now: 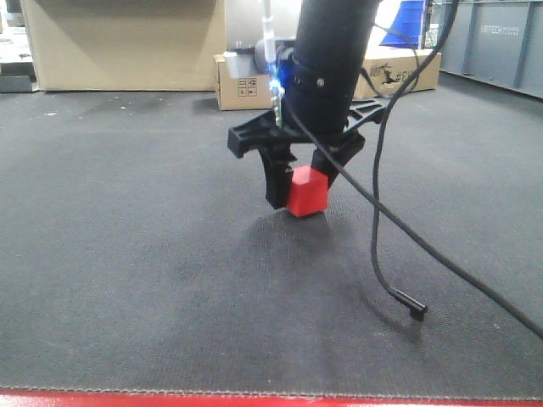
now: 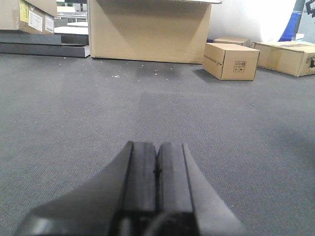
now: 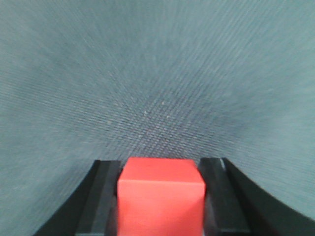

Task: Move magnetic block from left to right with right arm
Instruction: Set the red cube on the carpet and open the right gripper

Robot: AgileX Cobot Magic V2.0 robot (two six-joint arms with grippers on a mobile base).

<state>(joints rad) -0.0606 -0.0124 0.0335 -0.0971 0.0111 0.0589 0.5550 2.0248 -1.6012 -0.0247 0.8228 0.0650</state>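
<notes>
Your right end effector [image 1: 299,182] is pinching the magnetic block [image 1: 306,192], sitting near the middle of the grey mat [image 1: 127,254]. Your left end effector [image 2: 157,169] is showing its pads pressed together, gripping nothing.

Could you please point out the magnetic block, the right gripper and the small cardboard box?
magnetic block [image 1: 307,192], front view, its front face.
right gripper [image 3: 161,196], right wrist view, between its fingertips.
small cardboard box [image 2: 231,61], left wrist view, its printed side.

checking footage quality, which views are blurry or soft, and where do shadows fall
Right wrist view: magnetic block soft, close between the right gripper fingers. Left wrist view: shut left gripper blurred, cardboard boxes sharper. Front view: faint shadow on the carpet under the block.
</notes>
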